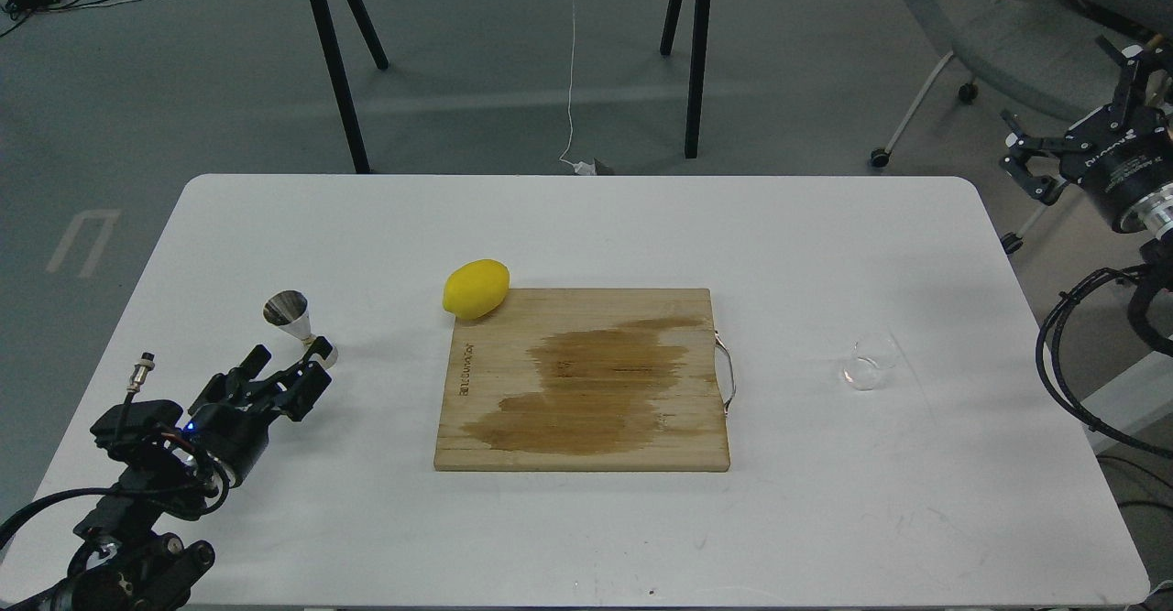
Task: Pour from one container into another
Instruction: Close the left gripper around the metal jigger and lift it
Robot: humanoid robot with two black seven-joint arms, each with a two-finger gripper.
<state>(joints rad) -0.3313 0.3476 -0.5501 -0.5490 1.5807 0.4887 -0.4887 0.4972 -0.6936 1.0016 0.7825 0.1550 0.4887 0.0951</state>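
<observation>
The left gripper (289,364) reaches low over the tabletop (586,226) — fingers apart, just beside the jigger (298,327). The right gripper (1068,130) hangs far right, fingers spread.

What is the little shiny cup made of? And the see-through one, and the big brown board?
The jigger looks like polished metal, probably steel: it mirrors light. The tumbler seems to be clear glass, since the table shows through it. The cutting board looks like wood, with visible grain and a darker stain.

Left gripper (286,365) sits just below jigger (299,328), fingers spread. Lemon (476,289) and cutting board (584,379) block frame centre. Bare table (825,254) surrounds tumbler (867,363) at right.
</observation>
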